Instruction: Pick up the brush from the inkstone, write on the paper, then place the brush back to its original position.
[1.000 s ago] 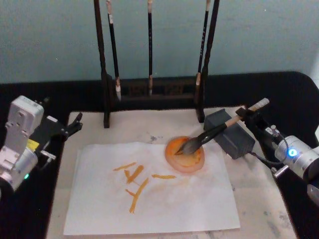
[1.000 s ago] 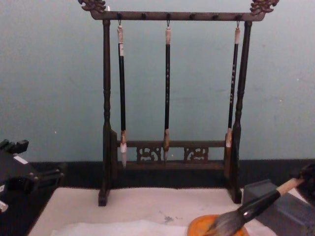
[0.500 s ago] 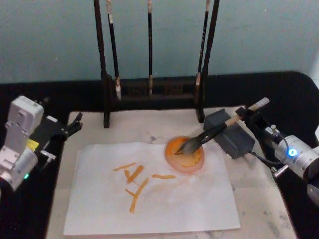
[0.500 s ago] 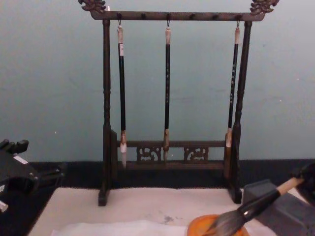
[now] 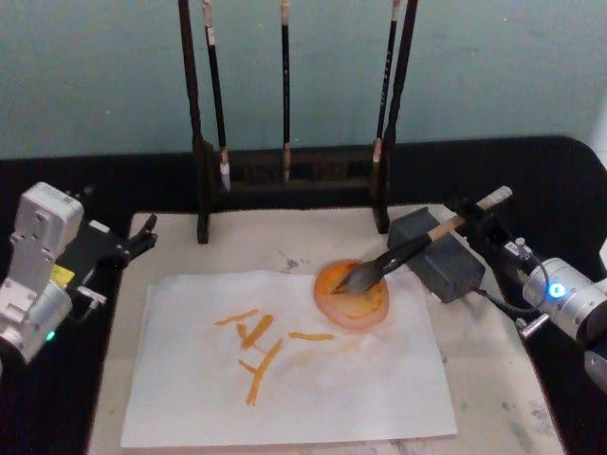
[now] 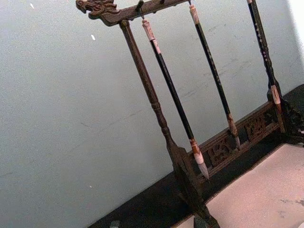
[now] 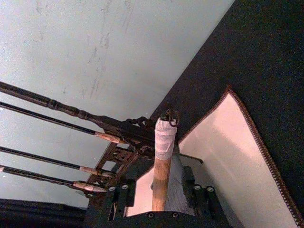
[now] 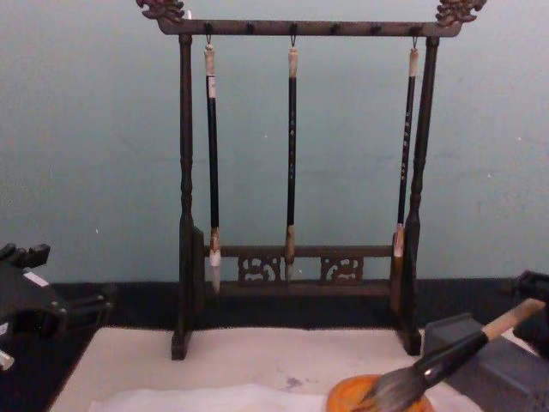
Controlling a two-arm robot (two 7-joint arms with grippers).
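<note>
Light: soft, even, rather dim (from which side, cannot tell).
Wall point(image 8: 86, 129): matte, uniformly lit.
Black tablecloth point(image 5: 569, 171): swallows the light, its surface detail lost.
Mat point(image 7: 228, 156): brightest surface, almost washed out in the right wrist view.
Paper point(image 5: 285, 379): pale, glare-free.
Shadows: faint and soft-edged beneath the brush point(image 5: 417, 244).
Blue indicator lamp point(image 5: 557, 290): a small glowing point on the right arm point(image 5: 580, 311).

White paper point(image 5: 332, 389), orange strokes point(image 5: 266, 363); orange dish point(image 5: 367, 305); brush point(image 5: 413, 247) tuft seemingly grey, handle tan.
</note>
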